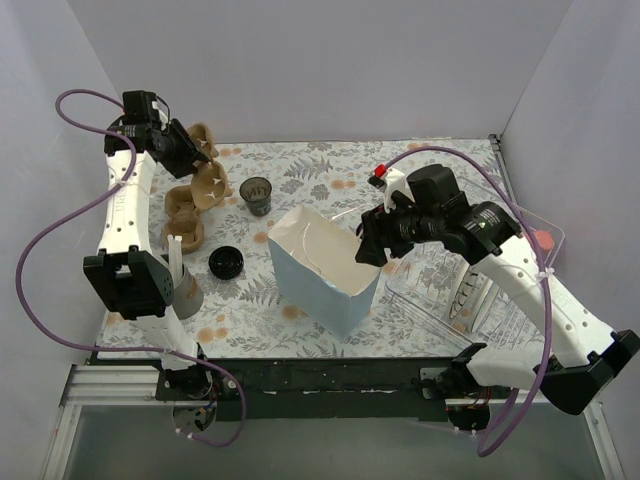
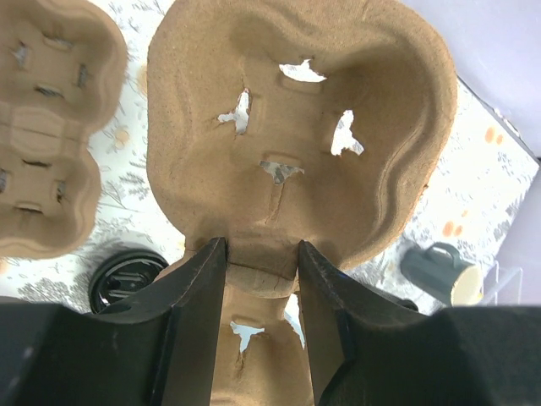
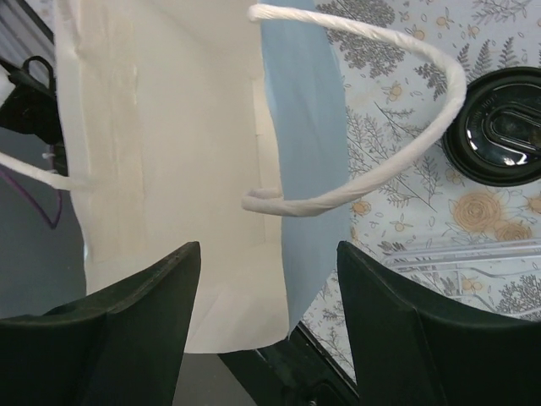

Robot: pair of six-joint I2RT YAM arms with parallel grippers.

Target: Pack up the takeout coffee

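- Plainly, the left gripper was clamped on the narrow waist of a pulp cup carrier, held up at the far-left corner; the right gripper hung with jaws wide apart and nothing between them, over the mouth of the light-blue bag.
- The takeout coffee stood on the table between carrier and bag, touched by neither arm; a black lid lay apart from it, so the cup was probably uncovered.
- Risk 1: a crack ran down the carrier toward the pinch; a harder squeeze or a twist could tear it.
- Risk 2: swinging the carrier toward the bag could clip the cup and spill it.
- Risk 3: the bag's twisted handle arched just beside the right fingers; a snag could drag or topple the bag.
- Room: open cloth lay behind the bag; the left was crowded by another carrier and a grey cup; a clear plastic tray sat just beside the bag; walls closed 3 sides.
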